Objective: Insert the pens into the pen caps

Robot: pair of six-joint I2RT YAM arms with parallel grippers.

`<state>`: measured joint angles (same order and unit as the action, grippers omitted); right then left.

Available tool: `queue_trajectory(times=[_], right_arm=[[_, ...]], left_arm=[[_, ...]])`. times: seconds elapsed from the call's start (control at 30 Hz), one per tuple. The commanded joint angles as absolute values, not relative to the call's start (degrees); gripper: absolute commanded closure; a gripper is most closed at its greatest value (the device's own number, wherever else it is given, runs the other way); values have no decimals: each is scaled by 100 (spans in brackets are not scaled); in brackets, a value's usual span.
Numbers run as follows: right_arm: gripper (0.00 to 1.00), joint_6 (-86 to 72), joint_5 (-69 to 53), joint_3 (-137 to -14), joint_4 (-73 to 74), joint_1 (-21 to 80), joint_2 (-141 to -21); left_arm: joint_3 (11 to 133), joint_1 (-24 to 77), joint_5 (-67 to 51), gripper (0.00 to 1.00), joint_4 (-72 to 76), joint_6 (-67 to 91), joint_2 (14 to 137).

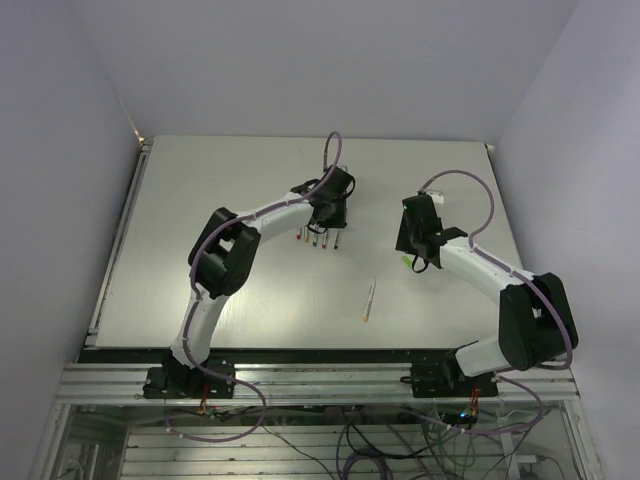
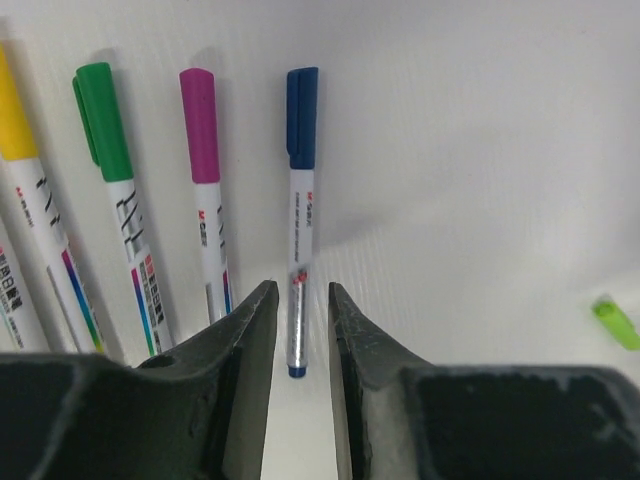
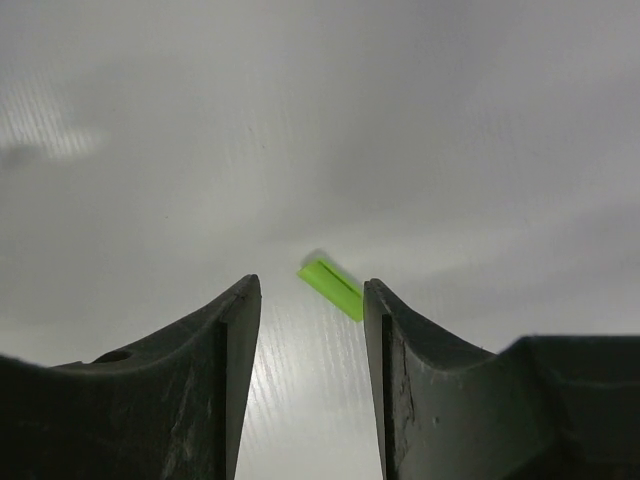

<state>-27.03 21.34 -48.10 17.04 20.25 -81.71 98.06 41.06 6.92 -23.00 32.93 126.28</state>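
Surveying from the largest item down, the table (image 1: 180, 300) showed broad bare surface around the work, and both arms reached in over its front edge, the right elbow close to the enclosure wall. The left gripper (image 2: 301, 287) hung low over a row of capped pens at mid-table, its jaws narrowly parted and clamping nothing. The blue-capped pen (image 2: 299, 200) lay on the surface in line with the gap, beside the purple-capped pen (image 2: 205, 180), the green-capped pen (image 2: 112, 170) and the yellow-capped pen (image 2: 18, 150). The right gripper (image 3: 310, 283) was likewise parted and empty, poised above the light green cap (image 3: 331, 288), which lay flat just ahead of its fingers. One uncapped pen (image 1: 369, 300) lay alone nearer the arm bases, between the two arms. In my judgement the last pairing was in hand: the next move called for closing squarely on that small cap, then fetching the loose pen. Room was ample, though any left-arm move would need to clear the neighbouring row.
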Motion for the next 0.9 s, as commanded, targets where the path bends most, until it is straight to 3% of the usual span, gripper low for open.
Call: queue_trajectory(times=[0.0, 0.33, 0.43, 0.5, 0.87], right_arm=[[55, -2663, 1936, -4726, 1686, 1947, -8322], [60, -2719, 1818, -4784, 1839, 1866, -8774], [61, -2701, 1744, -4810, 1825, 1818, -8871], [61, -2698, 1708, -4839, 1820, 1787, -8921], [63, -2701, 1509, -4842, 1625, 1447, -9060]], left_arm=[[9524, 4118, 391, 63, -2211, 3399, 12037], [9097, 4727, -218, 63, -2571, 2513, 11627], [9024, 4918, -495, 57, -2743, 2288, 11612], [8999, 5051, -647, 48, -2840, 2171, 11620], [8866, 5476, -926, 47, -3130, 1891, 11530]])
